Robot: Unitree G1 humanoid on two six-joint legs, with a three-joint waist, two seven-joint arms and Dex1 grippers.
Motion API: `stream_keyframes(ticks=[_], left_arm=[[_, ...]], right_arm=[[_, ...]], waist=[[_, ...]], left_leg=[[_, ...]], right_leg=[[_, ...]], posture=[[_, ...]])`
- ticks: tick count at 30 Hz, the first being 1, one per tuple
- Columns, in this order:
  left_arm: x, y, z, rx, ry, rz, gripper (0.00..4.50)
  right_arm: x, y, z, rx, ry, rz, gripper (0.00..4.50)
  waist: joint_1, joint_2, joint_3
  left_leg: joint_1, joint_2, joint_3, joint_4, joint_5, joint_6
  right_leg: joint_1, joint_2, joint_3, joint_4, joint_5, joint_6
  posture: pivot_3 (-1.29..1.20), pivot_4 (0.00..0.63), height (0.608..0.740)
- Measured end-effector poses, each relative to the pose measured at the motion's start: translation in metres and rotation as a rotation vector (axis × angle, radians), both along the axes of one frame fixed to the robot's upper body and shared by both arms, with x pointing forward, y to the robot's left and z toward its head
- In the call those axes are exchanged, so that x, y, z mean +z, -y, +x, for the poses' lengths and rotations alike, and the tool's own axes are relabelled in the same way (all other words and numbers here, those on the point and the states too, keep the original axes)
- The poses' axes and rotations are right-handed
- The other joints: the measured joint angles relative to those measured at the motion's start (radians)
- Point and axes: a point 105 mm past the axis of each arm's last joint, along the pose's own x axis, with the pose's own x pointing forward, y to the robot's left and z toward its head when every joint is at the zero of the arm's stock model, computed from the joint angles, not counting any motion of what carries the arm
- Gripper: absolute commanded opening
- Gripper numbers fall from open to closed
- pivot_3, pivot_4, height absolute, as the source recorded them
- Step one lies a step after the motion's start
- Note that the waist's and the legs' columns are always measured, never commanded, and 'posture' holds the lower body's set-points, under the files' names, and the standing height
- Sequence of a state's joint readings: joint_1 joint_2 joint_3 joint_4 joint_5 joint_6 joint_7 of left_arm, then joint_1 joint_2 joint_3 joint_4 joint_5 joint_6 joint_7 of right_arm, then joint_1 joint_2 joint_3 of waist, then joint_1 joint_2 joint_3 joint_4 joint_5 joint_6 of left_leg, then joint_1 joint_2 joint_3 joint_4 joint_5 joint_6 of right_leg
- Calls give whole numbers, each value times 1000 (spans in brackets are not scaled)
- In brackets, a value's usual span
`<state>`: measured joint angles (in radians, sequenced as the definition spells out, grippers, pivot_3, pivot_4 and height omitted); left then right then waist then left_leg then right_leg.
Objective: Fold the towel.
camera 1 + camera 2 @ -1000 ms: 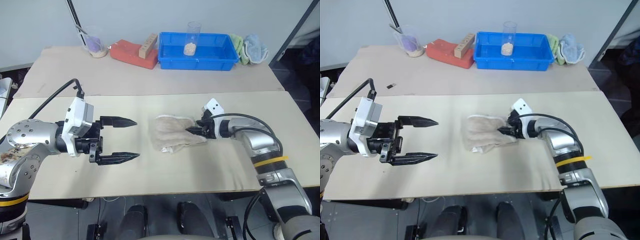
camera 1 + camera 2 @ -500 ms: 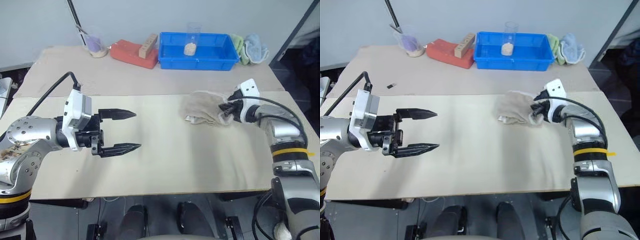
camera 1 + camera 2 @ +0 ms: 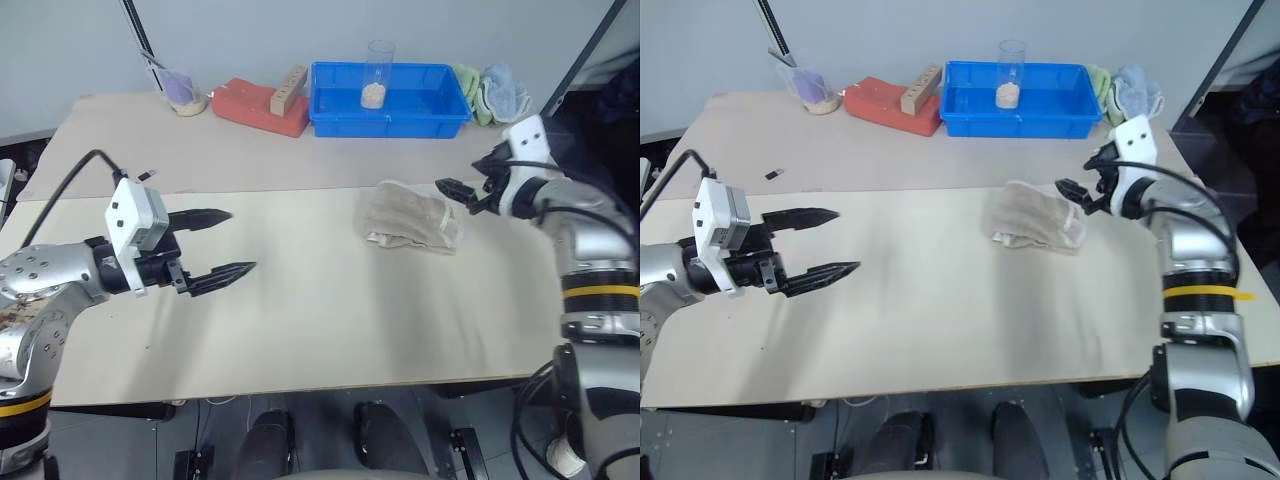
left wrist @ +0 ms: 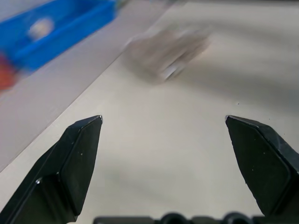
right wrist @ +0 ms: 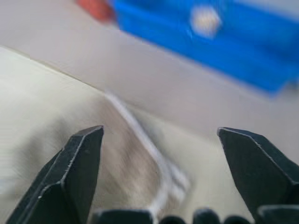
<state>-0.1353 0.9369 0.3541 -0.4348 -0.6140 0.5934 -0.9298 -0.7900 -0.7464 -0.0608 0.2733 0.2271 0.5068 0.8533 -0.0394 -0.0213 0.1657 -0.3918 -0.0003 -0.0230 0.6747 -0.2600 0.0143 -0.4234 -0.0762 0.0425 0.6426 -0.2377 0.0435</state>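
1. From the left eye, I see the towel (image 3: pixel 411 219) lying bunched in a loose fold on the near table (image 3: pixel 330 320), toward its far right part, close to the seam with the far table. My right gripper (image 3: pixel 462 192) sits just beside the towel's right end, raised off it, fingers spread and holding nothing. My left gripper (image 3: pixel 222 243) hangs over the left side of the table, well apart from the towel, jaws wide and empty.

2. The right eye gives me the same layout. On the far table I make out a blue bin (image 3: pixel 1018 100) with a clear glass (image 3: pixel 1010 72) in it, a red block (image 3: pixel 892 105) to its left, and green and light blue cloths (image 3: pixel 1127 88) to its right.

3. In the left wrist view, both black fingers (image 4: pixel 65 172) stand far apart over bare tabletop, with the towel (image 4: pixel 168 51) blurred ahead of them.

4. In the right wrist view, the fingers (image 5: pixel 70 177) are parted with nothing between them; the towel (image 5: pixel 117 158) with its white edging lies below, and the blue bin (image 5: pixel 210 37) beyond.
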Motion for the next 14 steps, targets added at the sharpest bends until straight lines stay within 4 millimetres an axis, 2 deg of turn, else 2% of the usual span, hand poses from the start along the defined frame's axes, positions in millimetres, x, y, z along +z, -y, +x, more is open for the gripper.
stream_keyframes(ticks=[2, 5, 7, 11, 14], left_arm=[[-10, -18, -3, 97, -17, 63, 4500], [-26, -35, -14, 163, -77, 127, 4500], [-29, -46, -23, 187, -104, 130, 4500], [-19, -57, -29, 214, -80, 113, 4500], [-19, -58, -31, 214, -88, 110, 4500]], right_arm=[[-5, -4, -24, 137, -19, -92, 4162], [-23, -6, -50, 273, -90, -179, 4162], [-32, -2, -64, 336, -135, -224, 4162], [-32, 6, -75, 365, -164, -262, 4162], [-36, 6, -78, 381, -176, -264, 4162]], waist=[[4, 0, 0], [7, 0, 0], [9, 0, 0], [16, 0, 0], [21, 0, 0]], left_leg=[[1, 1, 0, 0, 0, 0], [1, 1, 1, 0, 0, 0], [1, 2, 1, 0, 0, 0], [3, 2, 2, 1, 0, 0], [2, 2, 2, 1, 0, 0]], right_leg=[[1, -1, 0, -1, 0, 0], [1, -2, 1, -1, 0, 0], [1, -1, 1, -1, 0, 0], [2, -1, 1, -1, 0, 0], [1, -1, 1, -1, 0, 0]], posture=[[0, 150, 740], [0, 150, 740], [0, 150, 740], [0, 150, 740], [0, 150, 740]])
